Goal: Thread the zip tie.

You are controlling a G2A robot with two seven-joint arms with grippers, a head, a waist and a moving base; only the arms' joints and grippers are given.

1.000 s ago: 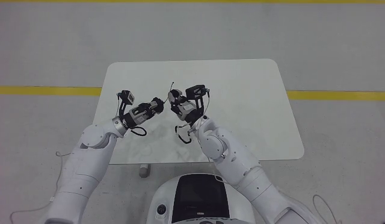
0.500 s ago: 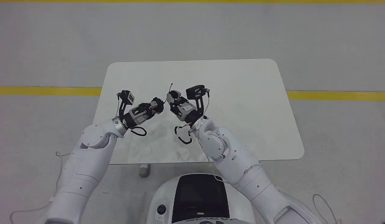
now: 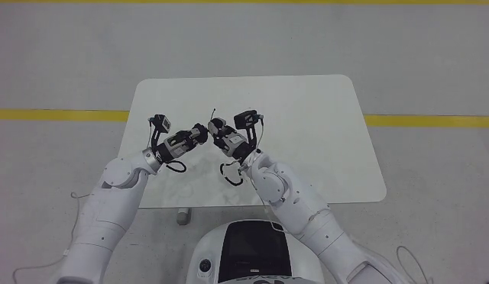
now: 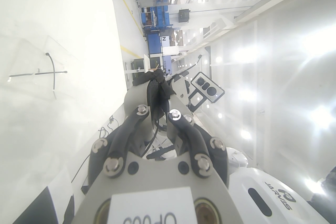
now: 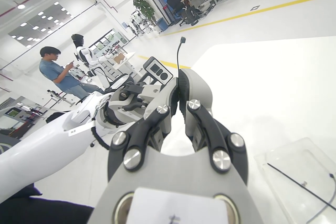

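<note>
**Moved:** since a second ago your right gripper (image 3: 215,124) has shifted a little towards the left gripper (image 3: 201,130). It has carried the zip tie (image 5: 178,62) along, while the left arm has kept its place.

**Right gripper:** you have it raised above the near left part of the white table (image 3: 306,131), fingers clenched on the zip tie. The tie stands up from between the pads, with its thicker end on top and free in the air.

**Left gripper:** it is just beside the right one, tips facing it, nearly touching. Your left wrist view shows its fingers pressed together. You cannot tell whether anything is pinched between them.

**Tray** (image 5: 302,151)**:** clear plastic, lying flat on the table below the grippers.

**Loose ties** (image 4: 53,72)**:** two thin dark ties lie crossed inside the tray, apart from both grippers.
</note>
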